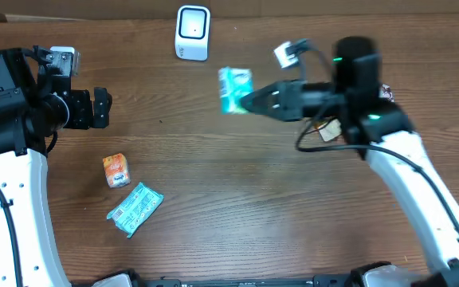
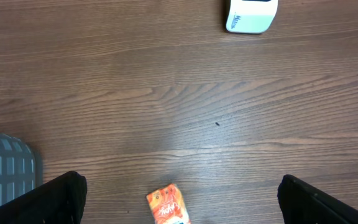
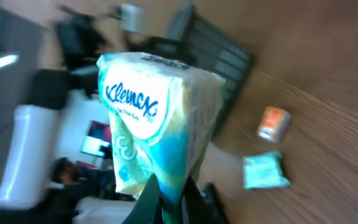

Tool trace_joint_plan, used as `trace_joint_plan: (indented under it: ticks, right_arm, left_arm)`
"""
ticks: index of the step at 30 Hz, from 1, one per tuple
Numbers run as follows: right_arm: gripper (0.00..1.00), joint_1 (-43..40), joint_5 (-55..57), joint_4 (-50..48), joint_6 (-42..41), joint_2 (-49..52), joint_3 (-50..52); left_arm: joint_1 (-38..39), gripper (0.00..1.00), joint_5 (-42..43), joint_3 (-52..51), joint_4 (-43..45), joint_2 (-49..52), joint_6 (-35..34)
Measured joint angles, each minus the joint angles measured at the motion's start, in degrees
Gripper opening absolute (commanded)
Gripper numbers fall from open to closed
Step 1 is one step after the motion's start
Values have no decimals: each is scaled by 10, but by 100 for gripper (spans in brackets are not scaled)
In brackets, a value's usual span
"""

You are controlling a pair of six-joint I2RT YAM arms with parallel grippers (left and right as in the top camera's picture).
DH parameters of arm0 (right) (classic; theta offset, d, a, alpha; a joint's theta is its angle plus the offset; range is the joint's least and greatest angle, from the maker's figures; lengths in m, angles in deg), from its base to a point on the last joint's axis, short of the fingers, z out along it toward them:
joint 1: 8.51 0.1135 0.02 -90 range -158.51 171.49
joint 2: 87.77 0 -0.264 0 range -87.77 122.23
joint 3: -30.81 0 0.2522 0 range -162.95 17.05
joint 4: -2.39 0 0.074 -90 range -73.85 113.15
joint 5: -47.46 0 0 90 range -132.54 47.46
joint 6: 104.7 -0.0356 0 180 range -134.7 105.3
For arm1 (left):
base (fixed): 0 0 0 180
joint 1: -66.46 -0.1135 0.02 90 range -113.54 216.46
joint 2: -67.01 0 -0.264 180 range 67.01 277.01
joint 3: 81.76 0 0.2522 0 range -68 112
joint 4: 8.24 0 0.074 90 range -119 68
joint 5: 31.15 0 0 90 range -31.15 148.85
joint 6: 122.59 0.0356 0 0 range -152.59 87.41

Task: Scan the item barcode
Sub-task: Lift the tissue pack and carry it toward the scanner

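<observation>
My right gripper [image 1: 249,101] is shut on a teal and white Kleenex tissue pack [image 1: 234,89], held above the table just right of the white barcode scanner [image 1: 192,33]. The right wrist view shows the tissue pack [image 3: 151,118] pinched at its lower edge between the fingertips [image 3: 190,198]. My left gripper [image 1: 102,108] stands open at the left, with nothing between its fingers [image 2: 58,198]. Below it lies a small orange packet [image 1: 116,170], seen again as the orange packet [image 2: 168,205] between the wide jaws. The scanner [image 2: 250,15] sits at the top of the left wrist view.
A light blue wipes packet [image 1: 135,209] lies near the front left, beside the orange packet. A grey basket [image 2: 5,168] shows at the left edge of the left wrist view. The wipes packet [image 3: 265,170] and orange packet [image 3: 273,123] also show in the right wrist view.
</observation>
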Motion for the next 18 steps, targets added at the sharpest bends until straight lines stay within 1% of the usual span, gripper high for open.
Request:
trace_joint_plan:
  ticks: [3,7,11,13,16,18]
  right_arm:
    - [4,-34,-47,-37,-41,-15,0]
    - [4,-72,-110,-107,-118,-15,0]
    - [4,-85,-144,-174,-187,-15,0]
    - [4,-85,-151,-196,-208,-16,0]
    - [4,-85,-142,-193,-217,-16,0]
    - [4,-82,-115,-151,-209,-16,0]
  left_arm:
    - [0,100,0,0,0,0,0]
    - [0,100,0,0,0,0,0]
    - [0,100,0,0,0,0,0]
    - [0,100,0,0,0,0,0]
    - [0,100,0,0,0,0,0]
    - [0,100,0,0,0,0,0]
